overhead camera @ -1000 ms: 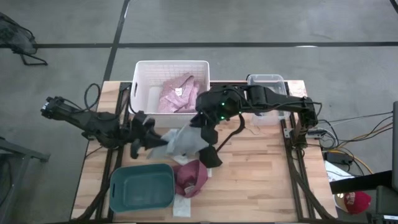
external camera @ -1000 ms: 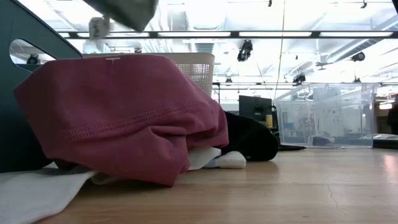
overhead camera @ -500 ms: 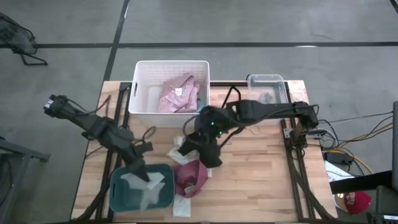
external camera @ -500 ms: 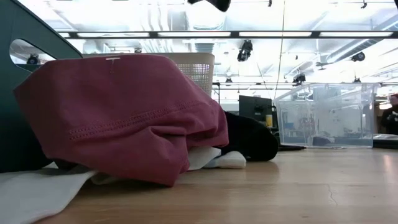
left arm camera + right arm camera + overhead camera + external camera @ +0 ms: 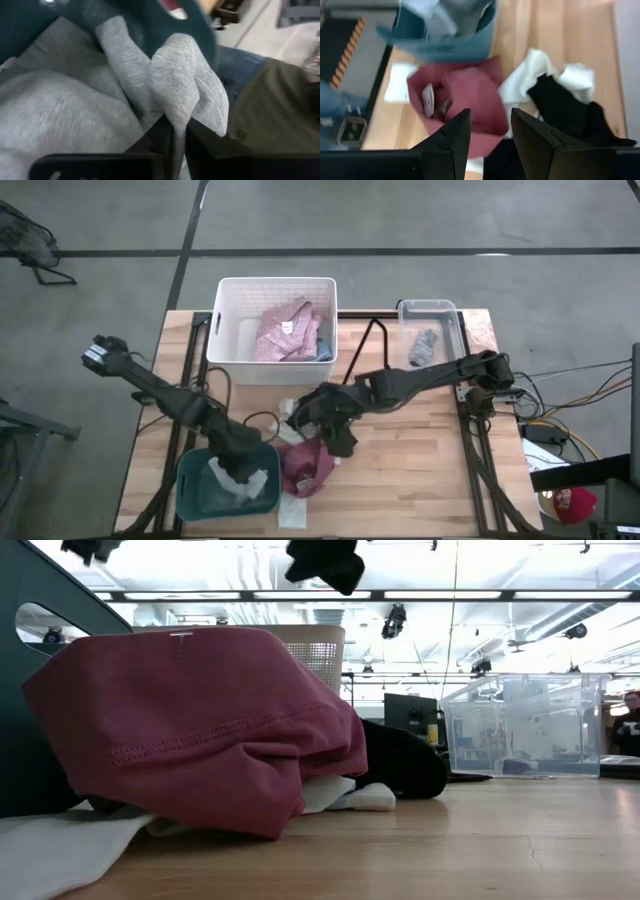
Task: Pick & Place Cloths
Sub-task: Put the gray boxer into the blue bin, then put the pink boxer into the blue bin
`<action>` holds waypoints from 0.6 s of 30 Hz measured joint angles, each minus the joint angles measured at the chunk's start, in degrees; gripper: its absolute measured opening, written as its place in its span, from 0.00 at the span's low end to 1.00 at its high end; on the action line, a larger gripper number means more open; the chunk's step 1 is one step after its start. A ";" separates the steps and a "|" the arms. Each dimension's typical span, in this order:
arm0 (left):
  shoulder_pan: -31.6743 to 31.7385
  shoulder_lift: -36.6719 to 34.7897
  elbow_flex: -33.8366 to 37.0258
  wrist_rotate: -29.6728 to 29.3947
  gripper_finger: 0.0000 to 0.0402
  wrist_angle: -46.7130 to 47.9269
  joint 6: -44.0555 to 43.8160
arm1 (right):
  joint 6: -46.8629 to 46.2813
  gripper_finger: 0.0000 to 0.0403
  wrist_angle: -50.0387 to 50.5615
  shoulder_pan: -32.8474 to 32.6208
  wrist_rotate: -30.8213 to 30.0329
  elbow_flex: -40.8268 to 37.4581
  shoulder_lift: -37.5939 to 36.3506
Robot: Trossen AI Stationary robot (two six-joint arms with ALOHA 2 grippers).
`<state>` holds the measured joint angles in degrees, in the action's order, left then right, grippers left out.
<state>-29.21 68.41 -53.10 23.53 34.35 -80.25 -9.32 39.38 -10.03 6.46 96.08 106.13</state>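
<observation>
My left gripper [image 5: 232,472] reaches down into the teal bin [image 5: 192,492] and is shut on a grey cloth [image 5: 75,115] that lies bunched inside it. My right gripper [image 5: 490,131] is open and hovers above the pile at the table's middle, touching nothing. In that pile the maroon piece [image 5: 470,95] lies crumpled against the bin's right wall, the black piece [image 5: 560,107] lies on a white cloth [image 5: 530,75], and a cream strip [image 5: 295,510] lies flat near the near edge. A pink checked shirt [image 5: 285,332] sits in the white basket [image 5: 230,290]. My left gripper pinches a raised fold of the grey cloth [image 5: 182,85] between its two fingers, coming from above into the teal bin. The fold stands up between the fingers, and the rest of the cloth lies slack on the bin's floor.
A clear plastic bin [image 5: 430,308] at the far right holds a small grey piece [image 5: 424,345]. The white basket stands at the far edge. Bare wood lies to the right of the pile [image 5: 420,460]. A person shows far off at the room's right [image 5: 630,720].
My left gripper carried the grey cloth from the table's middle toward the near edge and down into the teal bin, where the cloth now lies bunched. My right gripper moved down and toward the near-left, over the maroon and black pile.
</observation>
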 joint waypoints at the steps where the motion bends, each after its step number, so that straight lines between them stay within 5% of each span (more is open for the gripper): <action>1: -0.20 0.84 0.00 0.00 0.13 0.08 -0.10 | 1.15 0.33 0.09 -0.55 -0.02 -0.63 0.00; 10: -1.64 4.72 0.00 -1.51 0.41 0.54 -1.25 | 10.03 0.41 -4.98 -6.36 -0.31 -9.06 -0.04; 18: -1.64 2.85 -0.01 -3.75 0.47 -1.90 -6.78 | 19.06 0.50 -15.45 -10.75 -1.67 -15.80 -0.04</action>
<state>-30.85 71.26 -53.11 19.78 32.45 -87.03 9.74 23.93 -20.78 4.79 80.29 106.08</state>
